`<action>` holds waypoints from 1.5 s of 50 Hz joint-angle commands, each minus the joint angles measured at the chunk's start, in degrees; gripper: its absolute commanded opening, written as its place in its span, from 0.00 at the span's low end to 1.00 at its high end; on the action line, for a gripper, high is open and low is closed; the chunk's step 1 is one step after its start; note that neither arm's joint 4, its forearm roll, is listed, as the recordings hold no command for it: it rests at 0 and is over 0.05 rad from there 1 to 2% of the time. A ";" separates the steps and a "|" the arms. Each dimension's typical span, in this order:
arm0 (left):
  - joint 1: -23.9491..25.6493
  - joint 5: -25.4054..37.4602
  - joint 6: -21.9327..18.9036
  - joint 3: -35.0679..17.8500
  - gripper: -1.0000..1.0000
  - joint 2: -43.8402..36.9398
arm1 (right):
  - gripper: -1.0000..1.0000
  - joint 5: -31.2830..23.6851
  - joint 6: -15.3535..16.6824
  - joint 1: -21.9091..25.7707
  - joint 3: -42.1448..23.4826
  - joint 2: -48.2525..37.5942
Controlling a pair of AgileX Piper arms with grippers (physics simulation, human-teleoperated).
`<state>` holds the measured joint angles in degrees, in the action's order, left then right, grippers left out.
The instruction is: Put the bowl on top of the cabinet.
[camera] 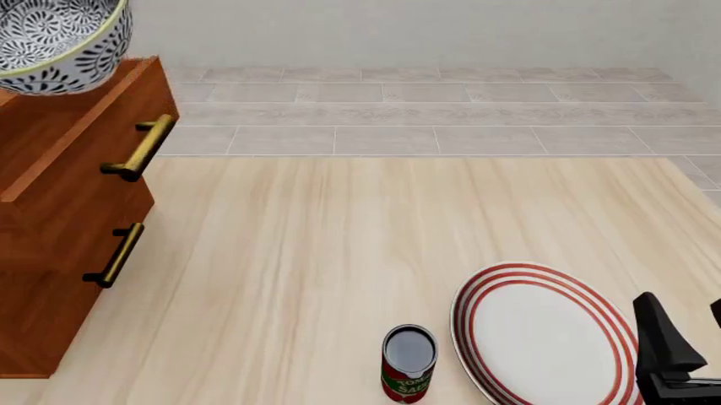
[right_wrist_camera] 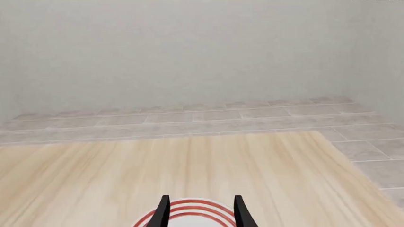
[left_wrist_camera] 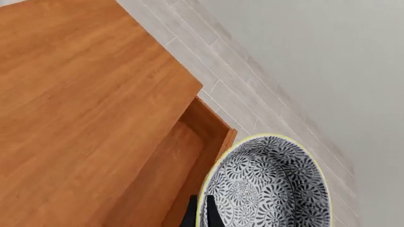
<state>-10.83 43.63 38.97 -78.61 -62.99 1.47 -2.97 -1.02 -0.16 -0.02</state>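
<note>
The bowl (camera: 54,38), black-and-white floral with a thin yellow rim, is at the far left over the upper front edge of the cabinet (camera: 62,202). Whether it touches the wood I cannot tell. In the left wrist view my left gripper (left_wrist_camera: 202,215) is shut on the rim of the bowl (left_wrist_camera: 271,189), one finger inside and one outside. The top of the cabinet (left_wrist_camera: 82,94) lies beside it, with its top drawer (left_wrist_camera: 189,146) pulled out a little. My right gripper (camera: 687,333) stands open at the near right, empty, over the plate's edge; the right wrist view shows that gripper (right_wrist_camera: 202,213) with its fingers apart.
A flat white plate with red rings (camera: 541,333) lies at the near right of the wooden table (camera: 338,253). A red can (camera: 408,364) stands just left of it. Brass handles (camera: 141,148) stick out from the cabinet's front. Grey tiles (camera: 451,110) run behind the table.
</note>
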 commanded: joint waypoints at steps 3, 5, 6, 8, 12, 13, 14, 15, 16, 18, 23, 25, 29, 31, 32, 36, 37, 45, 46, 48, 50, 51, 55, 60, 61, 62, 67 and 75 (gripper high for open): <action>-5.81 1.54 0.44 -1.70 0.00 0.56 | 1.00 0.19 0.55 0.12 0.06 0.00; -6.38 1.90 0.43 -2.22 0.00 0.65 | 1.00 0.11 0.56 0.12 -0.02 0.00; -6.73 2.02 0.69 -2.29 0.00 0.64 | 1.00 0.07 0.59 0.17 -0.05 0.00; -7.54 2.47 0.77 -3.13 0.00 0.74 | 1.00 0.07 0.61 0.19 -0.05 0.00; -9.55 3.85 0.06 -5.44 0.00 0.62 | 1.00 0.20 0.64 0.25 0.10 0.00; -9.82 4.17 0.30 -5.81 0.00 0.80 | 1.00 0.20 0.59 0.25 0.12 0.00; -9.58 4.70 -0.51 -6.73 0.00 0.53 | 1.00 0.13 0.61 0.27 0.04 0.00; -9.58 4.71 -0.51 -6.76 0.00 0.52 | 1.00 0.13 0.61 0.27 0.04 0.00; -11.24 5.21 -0.64 -7.45 0.00 0.50 | 1.00 0.20 0.60 0.28 0.10 0.00; -13.23 5.70 -1.10 -7.91 0.00 0.07 | 1.00 0.17 0.50 0.22 0.05 0.00; -14.89 6.44 -1.83 -8.63 0.00 -0.24 | 1.00 0.07 0.39 0.18 -0.09 0.00; -15.77 6.99 -1.72 -8.73 0.00 -0.50 | 1.00 0.23 0.40 0.17 0.06 0.00; -16.59 7.44 -2.50 -8.64 0.00 -0.80 | 1.00 0.24 0.33 0.17 0.07 0.00; -17.25 7.43 -2.24 -8.36 0.00 -1.06 | 1.00 0.10 0.30 0.15 -0.09 0.00; -17.64 7.54 -2.60 -8.67 0.00 -1.14 | 1.00 0.15 0.32 0.17 -0.05 0.00; -18.66 7.52 -1.90 -8.70 0.00 -1.08 | 1.00 0.21 0.29 0.09 0.00 0.00; -18.66 7.53 -1.90 -8.70 0.00 -1.09 | 1.00 0.21 0.29 0.09 0.00 0.00; -19.36 7.59 0.51 -8.70 0.00 -0.90 | 1.00 0.07 0.40 0.22 -0.10 0.00; -19.57 7.62 0.70 -8.62 0.00 -0.75 | 1.00 0.01 0.41 0.24 -0.14 0.00; -19.65 7.79 0.94 -8.93 0.00 -0.64 | 1.00 -0.09 0.45 0.26 -0.20 0.00; -20.64 7.80 1.88 -8.90 0.00 -0.61 | 1.00 0.19 0.54 0.32 0.12 0.00; -20.50 7.90 2.12 -9.03 0.00 -0.64 | 1.00 0.13 0.54 0.34 0.04 0.00; -21.45 7.67 2.66 -8.55 0.00 -0.47 | 1.00 0.14 0.62 0.32 0.02 0.00; -22.66 7.98 2.78 -8.76 0.00 -0.68 | 1.00 0.17 0.75 0.31 0.02 0.00; -22.81 8.16 2.48 -9.07 0.00 -0.96 | 1.00 0.20 0.75 0.32 0.03 0.00; -22.75 8.37 2.50 -8.86 0.00 -1.10 | 1.00 0.19 0.76 0.30 0.00 0.00; -23.75 8.80 2.20 -9.40 0.00 -1.34 | 1.00 -0.11 0.84 0.30 -0.37 0.00; -24.49 8.03 2.99 -7.54 0.00 -1.17 | 1.00 0.20 0.66 0.22 -0.03 0.00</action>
<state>-34.04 52.00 41.74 -86.78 -64.20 1.63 -2.27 -0.76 -0.22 -0.02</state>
